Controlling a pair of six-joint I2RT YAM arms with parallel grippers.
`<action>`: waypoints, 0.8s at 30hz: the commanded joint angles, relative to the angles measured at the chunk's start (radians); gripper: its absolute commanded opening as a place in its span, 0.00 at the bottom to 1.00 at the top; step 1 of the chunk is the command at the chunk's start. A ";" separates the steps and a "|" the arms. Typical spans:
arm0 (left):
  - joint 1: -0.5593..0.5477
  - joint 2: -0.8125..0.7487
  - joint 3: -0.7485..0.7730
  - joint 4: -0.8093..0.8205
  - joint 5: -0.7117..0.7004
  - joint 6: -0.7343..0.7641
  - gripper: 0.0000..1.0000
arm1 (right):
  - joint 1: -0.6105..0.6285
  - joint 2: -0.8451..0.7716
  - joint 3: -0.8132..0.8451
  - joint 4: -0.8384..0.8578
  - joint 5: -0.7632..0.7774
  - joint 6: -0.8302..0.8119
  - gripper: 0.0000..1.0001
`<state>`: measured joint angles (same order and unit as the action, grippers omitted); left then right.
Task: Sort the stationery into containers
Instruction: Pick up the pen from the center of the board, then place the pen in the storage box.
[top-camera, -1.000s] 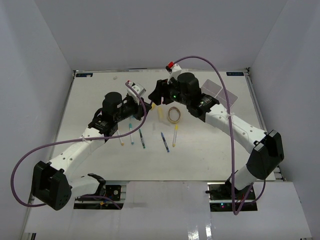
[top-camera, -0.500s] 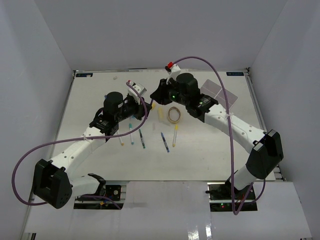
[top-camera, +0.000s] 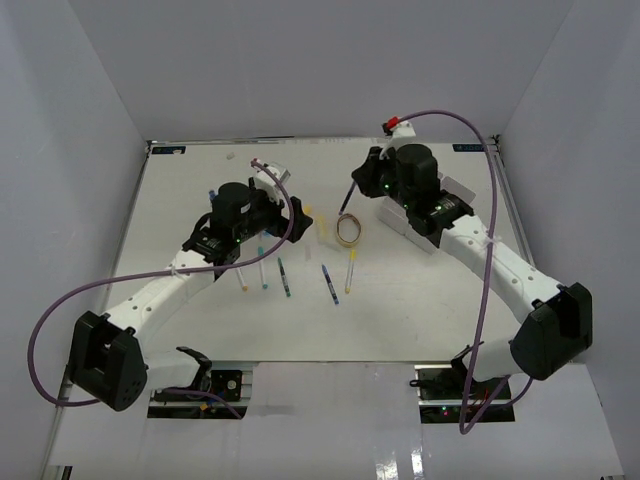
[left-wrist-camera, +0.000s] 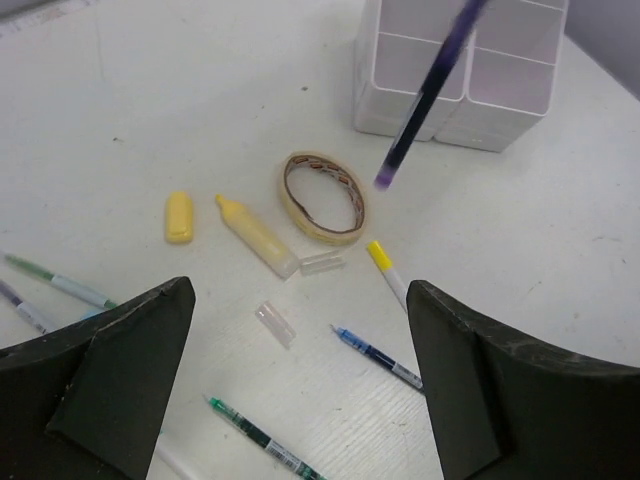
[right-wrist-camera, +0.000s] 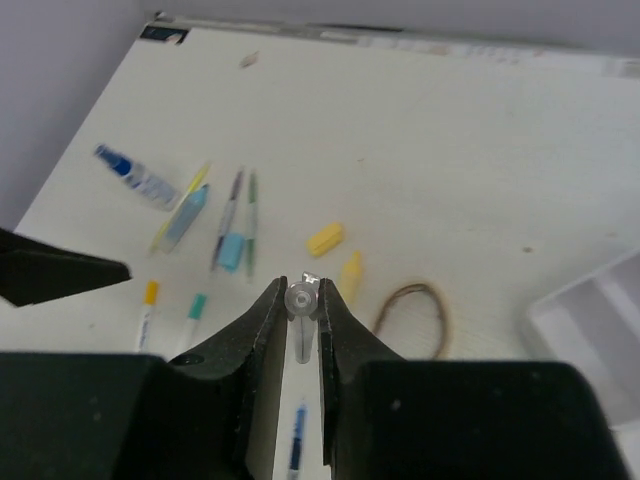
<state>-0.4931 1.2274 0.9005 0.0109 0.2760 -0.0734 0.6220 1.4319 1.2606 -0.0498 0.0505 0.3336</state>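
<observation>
**Top view.** Left gripper (top-camera: 292, 216) spread wide, nothing between the fingers, hanging over the table (top-camera: 190, 185). A row of pens (top-camera: 264, 272) lies just nearward of it. Right gripper (top-camera: 362, 184) is clamped on a dark pen (top-camera: 349, 203). The pen slants down from the fingertips, its lower end in the air just above the tan ring (top-camera: 349, 229). The ring lies flat on the table, between the two grippers and closer to the right one.

**Left wrist view.** Both fingers (left-wrist-camera: 120, 385) stand far apart at the lower corners, empty.
- In the gap, nearest first: a green pen (left-wrist-camera: 262, 440), a blue pen (left-wrist-camera: 380, 355), two small clear caps (left-wrist-camera: 274, 324) and a yellow-capped pen (left-wrist-camera: 388, 272).
- Further ahead: a yellow marker (left-wrist-camera: 255, 235) with a yellow block (left-wrist-camera: 179, 216) just beside it, on the left finger's side.
- The ring lies just past the marker.
- Beyond that, toward the right finger's side, stands the white tray (left-wrist-camera: 505, 120).
- The dark pen hangs tilted in front of the tray wall, its tip above the table just past the ring, touching nothing.

**Right wrist view.** Fingers (right-wrist-camera: 255, 335) are pinched shut on the dark pen's upper end, seen end-on as a pale round disc between the tips.
- The yellow marker and yellow block lie just ahead of the fingertips.
- The ring is off to the right, with a tray corner beyond it at the frame edge.
- A blue-capped bottle (right-wrist-camera: 135, 177) lies well ahead to the left.
</observation>
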 joint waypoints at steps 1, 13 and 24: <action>-0.002 0.033 0.054 -0.068 -0.107 -0.045 0.98 | -0.094 -0.090 -0.018 0.051 0.173 -0.093 0.08; 0.011 0.224 0.204 -0.324 -0.409 -0.195 0.98 | -0.346 -0.024 0.036 0.149 0.348 -0.295 0.08; 0.018 0.201 0.199 -0.322 -0.428 -0.200 0.98 | -0.403 0.142 0.102 0.246 0.298 -0.329 0.08</action>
<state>-0.4805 1.4750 1.0653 -0.2970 -0.1326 -0.2634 0.2237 1.5505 1.2964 0.1085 0.3569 0.0284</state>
